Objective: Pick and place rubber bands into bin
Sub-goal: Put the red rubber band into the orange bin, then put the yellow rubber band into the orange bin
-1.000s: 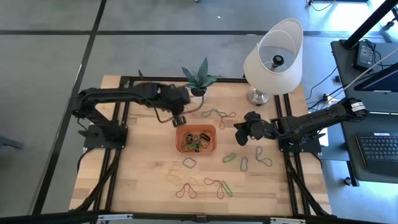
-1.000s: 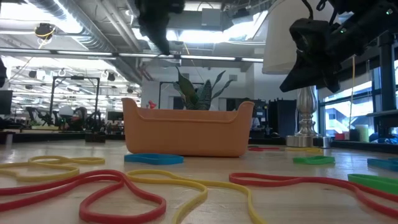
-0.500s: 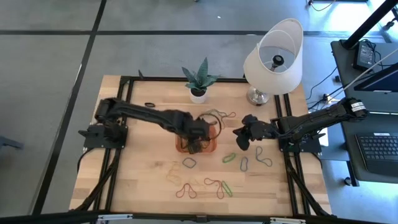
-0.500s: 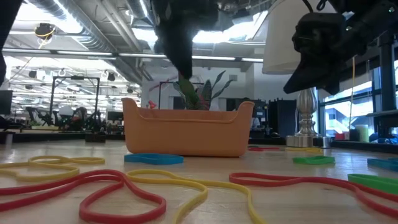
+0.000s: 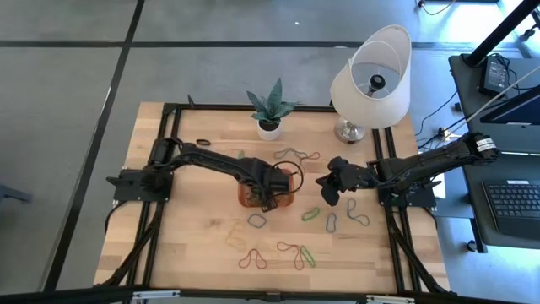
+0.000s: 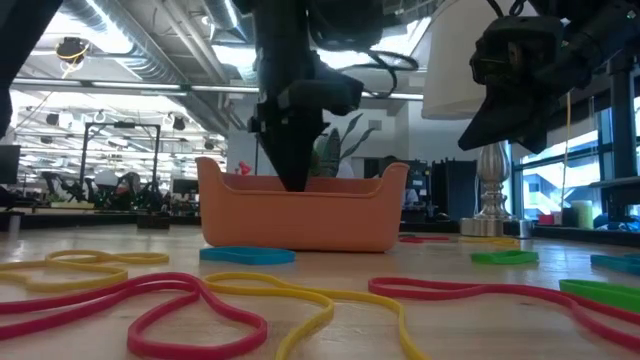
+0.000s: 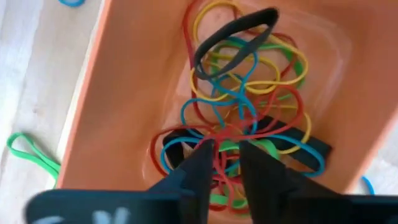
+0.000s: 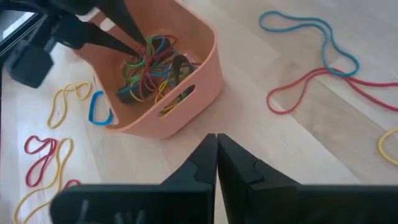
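While loose rubber bands (image 6: pixel 200 300) lie on the near tabletop, the bin (image 5: pixel 288 181) sits mid-table holding a tangled pile. Inside it, the left gripper (image 7: pixel 224 163) stands slightly parted above the pile. Beside the bin, the right gripper (image 8: pixel 216 163) hovers clenched, empty.

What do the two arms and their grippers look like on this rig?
Both arms are dark, slim and jointed. The left gripper and right gripper each have two black tapering fingers on a black crossbar. A thin black cable loops above the left wrist.
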